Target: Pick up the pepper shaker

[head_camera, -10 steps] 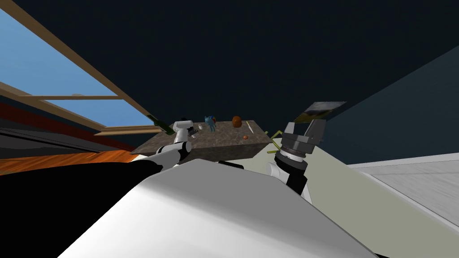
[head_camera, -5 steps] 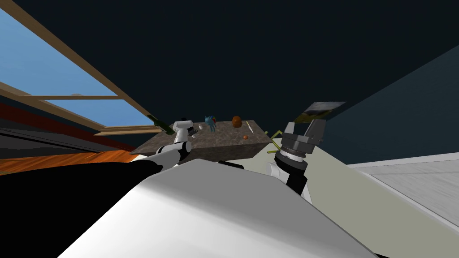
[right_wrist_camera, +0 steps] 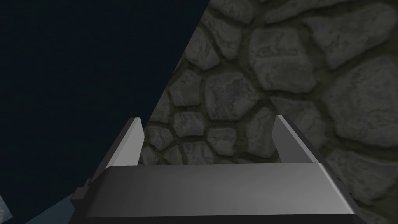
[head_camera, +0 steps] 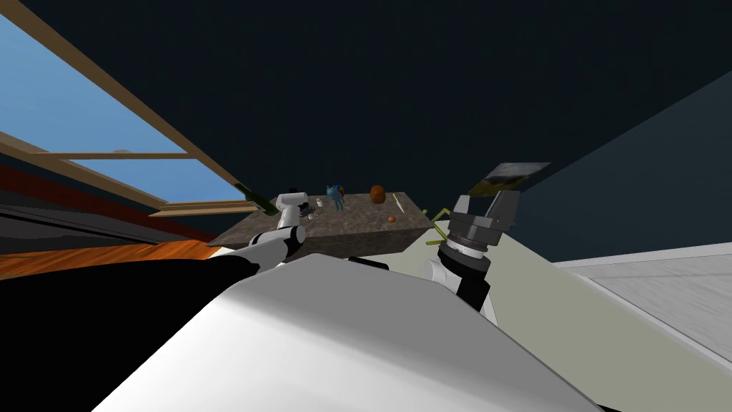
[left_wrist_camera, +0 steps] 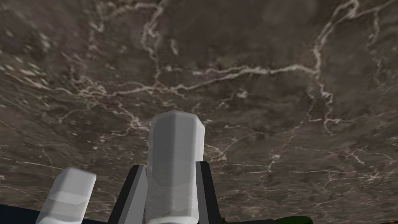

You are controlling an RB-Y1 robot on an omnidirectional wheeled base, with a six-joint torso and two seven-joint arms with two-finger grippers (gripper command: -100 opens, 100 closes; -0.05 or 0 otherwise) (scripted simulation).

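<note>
The pepper shaker is a pale grey faceted column standing upright on the dark brown marbled table top. My left gripper has one finger pressed against each of its sides, shut on it. A second, similar shaker stands just beside the gripper, outside one finger. In the head view the left gripper reaches over the table's left part. Raised to the right of the table, my right gripper is open with nothing between its fingers.
On the table stand a blue toy, a brown-orange round object and a small orange ball. A green bottle pokes up at the table's left corner. A window runs along the left wall.
</note>
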